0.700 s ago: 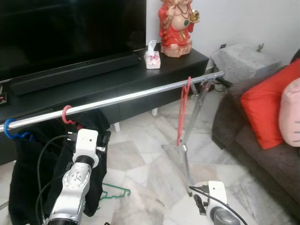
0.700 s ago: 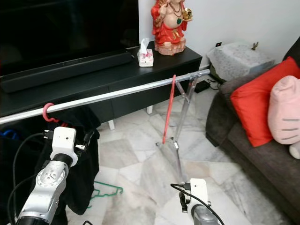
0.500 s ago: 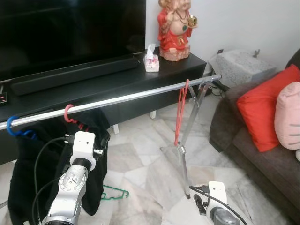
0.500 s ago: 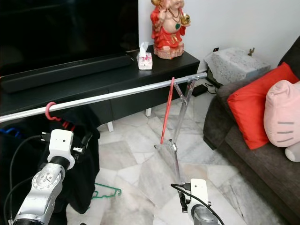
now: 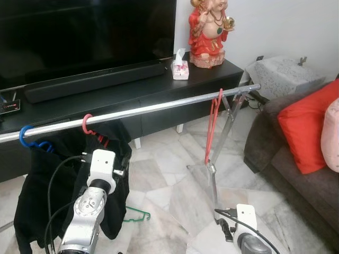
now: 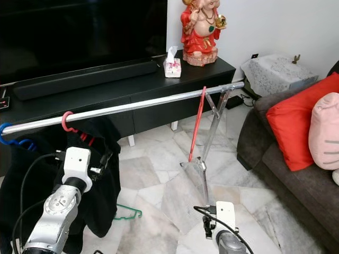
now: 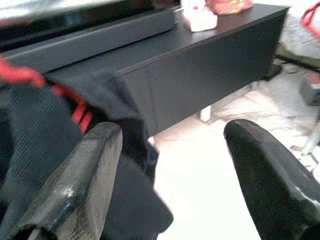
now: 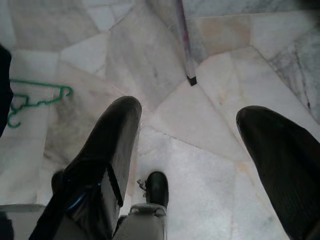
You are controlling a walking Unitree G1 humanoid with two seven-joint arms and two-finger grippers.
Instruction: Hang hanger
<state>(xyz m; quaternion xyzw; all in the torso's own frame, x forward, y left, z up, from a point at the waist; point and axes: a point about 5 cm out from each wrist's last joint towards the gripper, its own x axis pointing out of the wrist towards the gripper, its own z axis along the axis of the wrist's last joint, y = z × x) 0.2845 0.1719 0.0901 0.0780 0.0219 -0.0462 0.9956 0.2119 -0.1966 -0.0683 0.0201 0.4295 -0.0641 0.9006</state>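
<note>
A silver rail [image 5: 148, 108] runs across the room in front of me. An empty red hanger [image 5: 212, 124] hangs near its right end. Further left, a red hanger hook [image 5: 86, 123] carries a black garment [image 5: 42, 185], and a blue hanger hook [image 5: 25, 138] sits at the far left. A green hanger [image 5: 136, 214] lies on the marble floor below; the right wrist view also shows the green hanger [image 8: 35, 100]. My left arm [image 5: 98, 177] is raised by the garment, its gripper [image 7: 175, 150] open and holding nothing. My right gripper [image 8: 200, 145] hangs low, open, pointing at the floor.
A black TV stand [image 5: 159, 87] behind the rail carries a soundbar [image 5: 95, 82], a tissue box [image 5: 180, 70] and a red statue [image 5: 209, 32]. A dark sofa [image 5: 296, 174] with a red cushion [image 5: 307, 124] stands at right. The rack's leg [image 5: 214, 182] stands between my arms.
The whole picture has shifted to the right, so the camera moved. Both arms keep the same pose, and the hangers stay where they were.
</note>
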